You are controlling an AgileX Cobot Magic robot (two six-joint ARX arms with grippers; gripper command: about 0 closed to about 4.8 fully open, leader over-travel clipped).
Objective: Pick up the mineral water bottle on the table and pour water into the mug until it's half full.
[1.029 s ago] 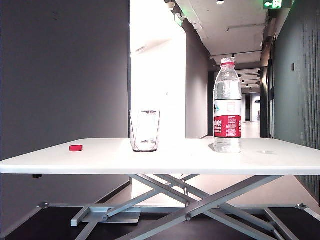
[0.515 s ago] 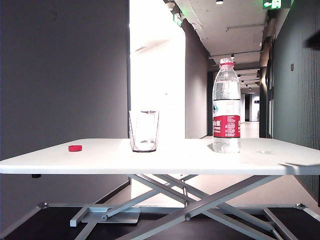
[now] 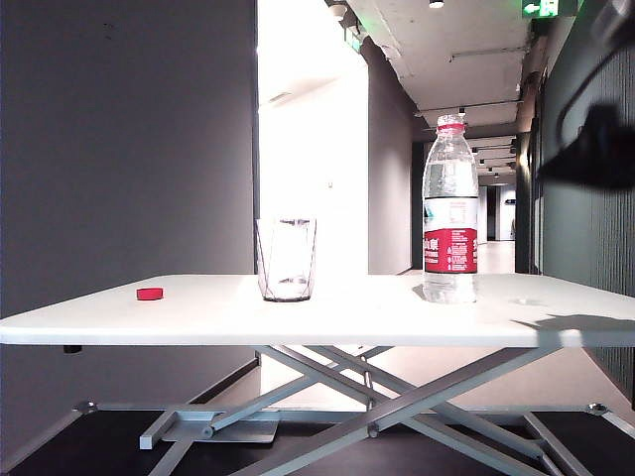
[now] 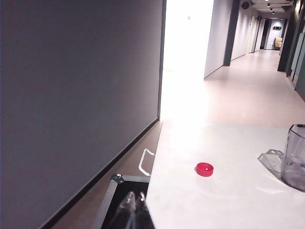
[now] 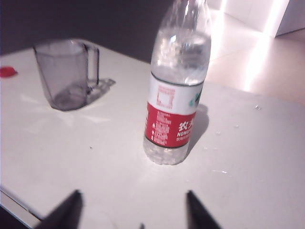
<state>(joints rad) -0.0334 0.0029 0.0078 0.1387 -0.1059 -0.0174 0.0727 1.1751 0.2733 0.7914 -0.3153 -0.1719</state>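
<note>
The mineral water bottle [image 3: 449, 213], clear with a red label, stands upright on the white table [image 3: 327, 317], right of centre. The mug [image 3: 287, 260], a short clear glass, stands left of it and looks empty. In the right wrist view the bottle [image 5: 177, 90] stands just ahead of my right gripper [image 5: 133, 199], which is open with nothing between its dark fingers [image 5: 72, 206]; the mug [image 5: 66, 74] sits further off. In the exterior view my right arm [image 3: 598, 149] is a dark blur right of the bottle, apart from it. My left gripper [image 4: 134, 206] hangs shut beside the table's edge.
A small red disc [image 3: 150, 294] lies on the table's left part, also seen as a red disc [image 4: 204, 169] in the left wrist view. The mug [image 4: 296, 156] shows at that view's edge. The arm's shadow [image 3: 580, 323] falls on the table's right end. A corridor runs behind.
My right arm has swung into the exterior view from the right edge toward the bottle, and its shadow has grown on the table. Bottle, mug and disc have not moved.
</note>
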